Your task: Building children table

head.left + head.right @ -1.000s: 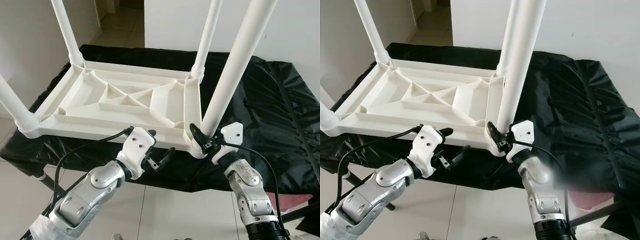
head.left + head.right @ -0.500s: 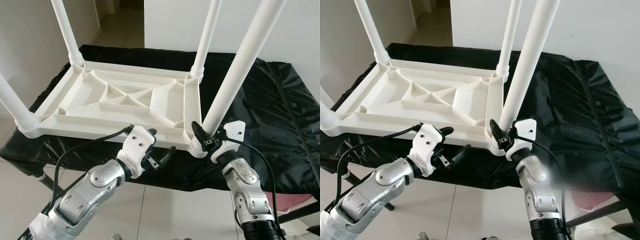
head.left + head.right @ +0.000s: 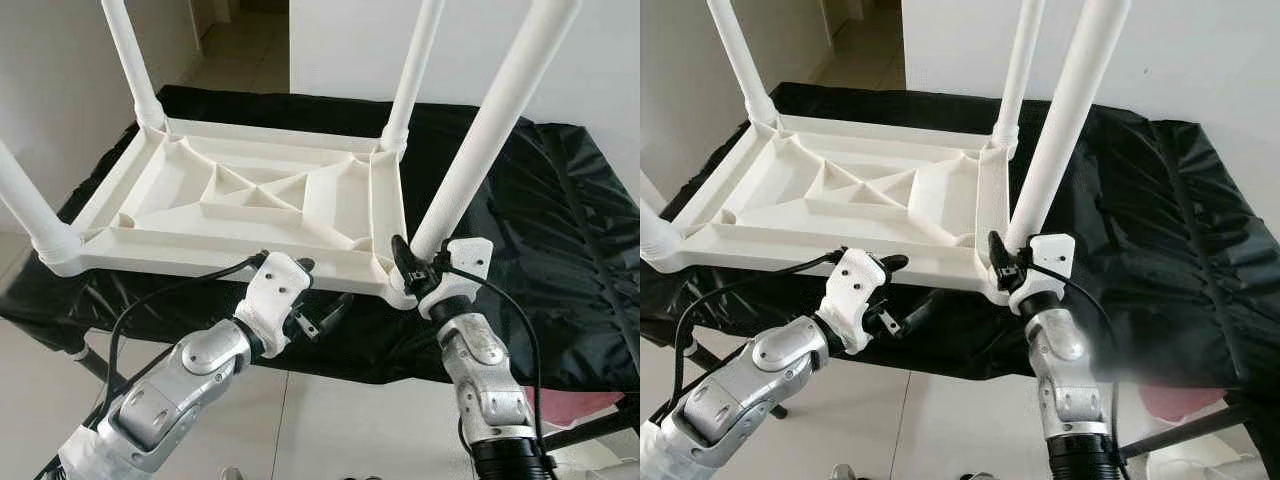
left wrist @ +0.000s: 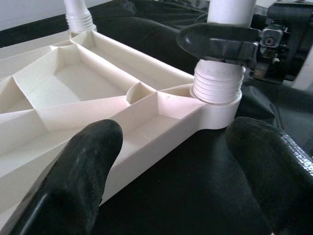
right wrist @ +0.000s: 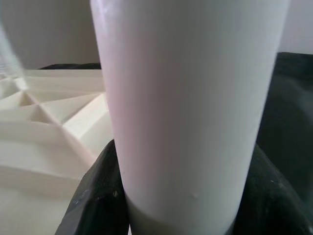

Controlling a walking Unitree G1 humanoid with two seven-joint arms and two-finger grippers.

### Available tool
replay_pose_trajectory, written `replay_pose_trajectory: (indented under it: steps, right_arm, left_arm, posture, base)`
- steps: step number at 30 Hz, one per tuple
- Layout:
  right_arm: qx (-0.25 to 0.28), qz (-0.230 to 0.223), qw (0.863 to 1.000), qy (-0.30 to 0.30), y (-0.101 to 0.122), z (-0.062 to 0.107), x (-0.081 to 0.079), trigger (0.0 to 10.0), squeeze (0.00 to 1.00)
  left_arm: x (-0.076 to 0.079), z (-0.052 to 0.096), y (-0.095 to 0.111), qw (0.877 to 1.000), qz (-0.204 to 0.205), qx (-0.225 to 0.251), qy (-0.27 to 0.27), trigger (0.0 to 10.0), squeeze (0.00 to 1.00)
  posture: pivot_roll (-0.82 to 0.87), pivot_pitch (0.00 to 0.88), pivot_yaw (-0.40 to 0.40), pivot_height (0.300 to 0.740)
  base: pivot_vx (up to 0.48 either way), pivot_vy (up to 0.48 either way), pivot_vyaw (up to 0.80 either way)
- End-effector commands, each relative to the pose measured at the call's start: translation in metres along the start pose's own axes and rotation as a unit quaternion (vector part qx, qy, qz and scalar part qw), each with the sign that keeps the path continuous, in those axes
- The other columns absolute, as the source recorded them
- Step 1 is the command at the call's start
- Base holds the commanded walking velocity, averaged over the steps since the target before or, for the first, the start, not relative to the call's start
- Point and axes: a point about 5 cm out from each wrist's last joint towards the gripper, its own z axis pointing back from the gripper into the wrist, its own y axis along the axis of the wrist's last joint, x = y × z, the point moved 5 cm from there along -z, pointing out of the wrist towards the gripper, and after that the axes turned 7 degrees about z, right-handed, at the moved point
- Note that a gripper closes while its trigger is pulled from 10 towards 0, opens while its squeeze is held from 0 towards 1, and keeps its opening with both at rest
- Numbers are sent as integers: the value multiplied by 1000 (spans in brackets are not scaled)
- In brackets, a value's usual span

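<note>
A white plastic children's tabletop (image 3: 250,205) with a ribbed underside is laid upside down on a table draped in black cloth (image 3: 560,250), so that its corner sockets face upward for the legs. Four white cylindrical plastic legs are seen rising from the corners: the far-left leg (image 3: 128,60), the far-right leg (image 3: 412,70), the near-left leg (image 3: 30,215) and the near-right leg (image 3: 490,125).

The near-right leg is clamped just above its ribbed threaded base (image 4: 217,85) by the right pincer (image 3: 425,270), its black fingers (image 4: 215,41) wrapped around the tube; the low grip is judged to serve twisting or seating the leg in the near-right corner socket. The leg leans to the right, so it is probably not fully seated.

The left pincer (image 3: 312,310) is held with its fingers (image 4: 80,161) apart, gripping nothing, at the tabletop's near edge, one finger above the rim, presumably to steady the tabletop.
</note>
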Motion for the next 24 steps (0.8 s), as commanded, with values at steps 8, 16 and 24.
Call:
replay_pose_trajectory:
  steps: [8, 16, 24]
  right_arm:
    - [-64, -44, 992, -101, -22, 1, -8, 10000, 0]
    - [-44, -42, 995, -83, -13, -2, -14, 10000, 1000]
    - [-15, -18, 999, -35, -2, -4, -10, 10000, 1000]
  left_arm:
    - [28, 2, -1, 993, -4, -9, -115, 10000, 0]
    - [29, 1, -2, 993, -2, -9, -114, 10000, 0]
    - [27, -1, -2, 994, -5, -6, -112, 10000, 0]
  posture:
    - [17, 125, -18, 740]
    - [13, 111, -22, 740]
    - [4, 109, -24, 740]
  base:
    - [0, 0, 0]
    - [0, 0, 0]
    - [0, 0, 0]
